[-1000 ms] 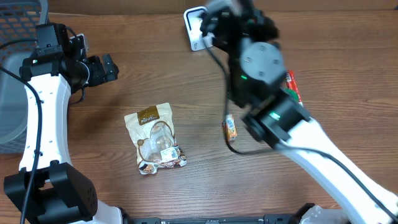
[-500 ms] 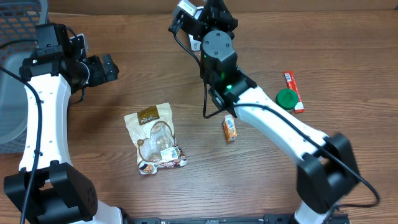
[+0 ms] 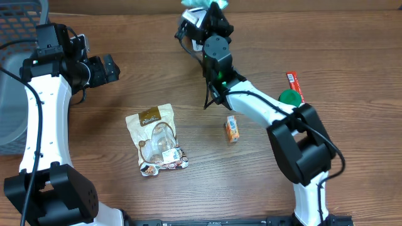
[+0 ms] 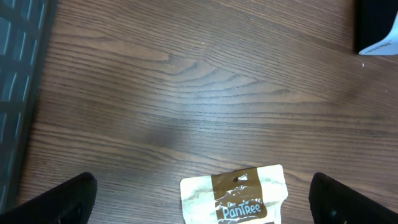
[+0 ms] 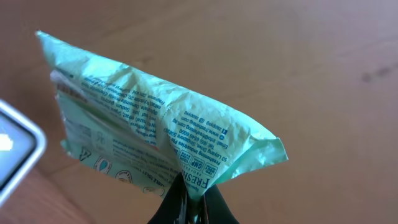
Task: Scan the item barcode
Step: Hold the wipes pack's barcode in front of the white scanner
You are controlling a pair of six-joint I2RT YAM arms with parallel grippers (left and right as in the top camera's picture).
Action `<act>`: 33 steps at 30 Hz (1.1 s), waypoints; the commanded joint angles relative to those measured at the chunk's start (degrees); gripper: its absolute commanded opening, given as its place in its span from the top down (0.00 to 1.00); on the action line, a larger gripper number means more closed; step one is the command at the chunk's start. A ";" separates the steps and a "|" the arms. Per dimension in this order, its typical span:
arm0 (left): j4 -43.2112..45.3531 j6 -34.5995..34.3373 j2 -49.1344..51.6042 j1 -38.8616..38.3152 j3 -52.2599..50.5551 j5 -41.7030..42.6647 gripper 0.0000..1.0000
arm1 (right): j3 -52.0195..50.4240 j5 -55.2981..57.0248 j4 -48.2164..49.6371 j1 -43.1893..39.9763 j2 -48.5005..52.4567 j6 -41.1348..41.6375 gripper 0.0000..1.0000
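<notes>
My right gripper [image 5: 191,208] is shut on one crimped edge of a light green printed packet [image 5: 149,118], which hangs in the air above the table. The overhead view shows this packet [image 3: 202,4] at the table's far edge, just past the right gripper [image 3: 209,17]. The scanner's white-rimmed corner [image 5: 13,152] shows at the left below the packet. I can make out no barcode among the print. Far to the left, my left gripper [image 3: 108,68] stands open with nothing between its fingers.
A tan Pantree pouch [image 3: 157,139] lies flat in the middle, below the left gripper [image 4: 202,211]. A small orange packet [image 3: 232,129], a green round lid [image 3: 289,98] and a red bar [image 3: 295,88] lie to the right. A grey basket [image 3: 16,75] stands at the left edge.
The right arm has swung towards the back of the table, carrying the green packet over the scanner. The left arm and the lying items have not moved.
</notes>
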 commanded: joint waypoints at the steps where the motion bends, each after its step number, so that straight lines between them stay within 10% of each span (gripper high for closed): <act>1: 0.04 -0.52 0.00 -0.13 0.15 -0.33 0.00 | 0.66 -1.95 3.41 -0.66 2.03 0.50 0.96; 33: 0.02 -0.52 0.00 -0.13 0.13 -0.33 0.00 | 16.24 -6.23 -2.80 -4.61 16.48 -2.93 0.96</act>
